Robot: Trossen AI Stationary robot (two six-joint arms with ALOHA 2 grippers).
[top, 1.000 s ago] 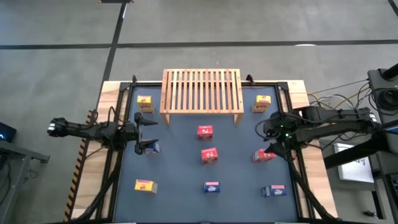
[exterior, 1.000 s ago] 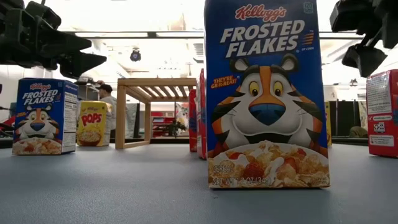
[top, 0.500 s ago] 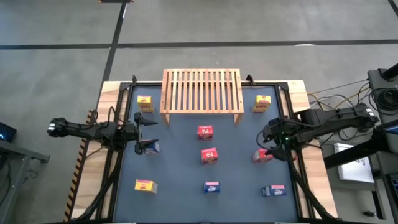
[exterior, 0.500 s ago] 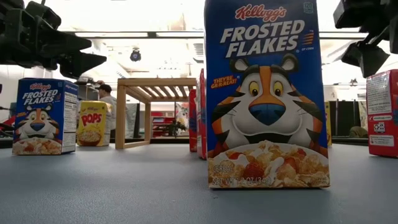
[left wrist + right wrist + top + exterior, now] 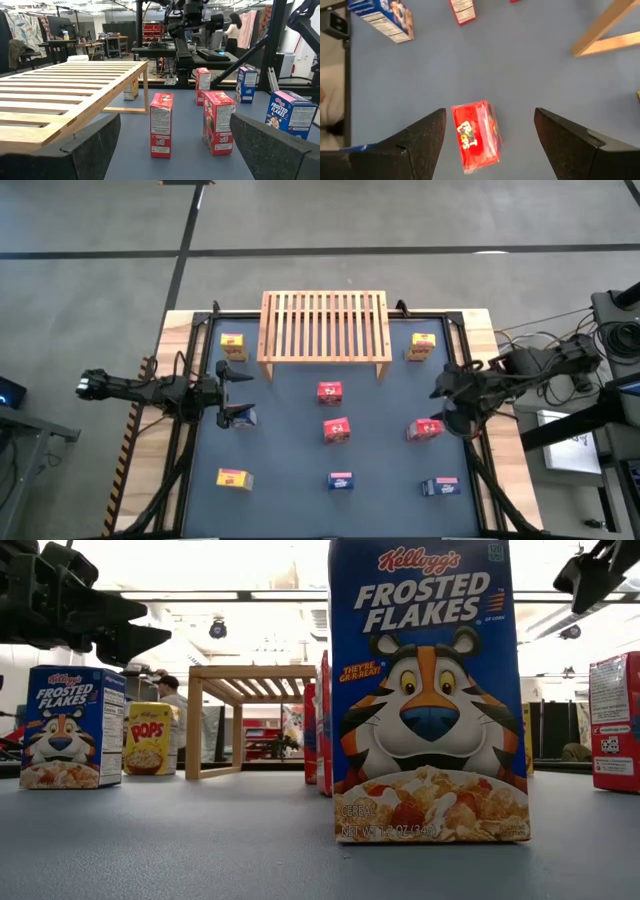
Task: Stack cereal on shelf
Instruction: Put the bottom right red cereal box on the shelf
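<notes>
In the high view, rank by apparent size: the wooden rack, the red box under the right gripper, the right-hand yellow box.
1. Wooden rack, by far the largest.
2. Red box and yellow box look about alike; I would not rank them.

In the low view the Frosted Flakes box (image 5: 430, 690) hides the red boxes behind it; the right claw (image 5: 597, 575) is cut off.

blue-grey table top (image 5: 380, 470), person (image 5: 233, 31), cables (image 5: 525, 332)
</notes>
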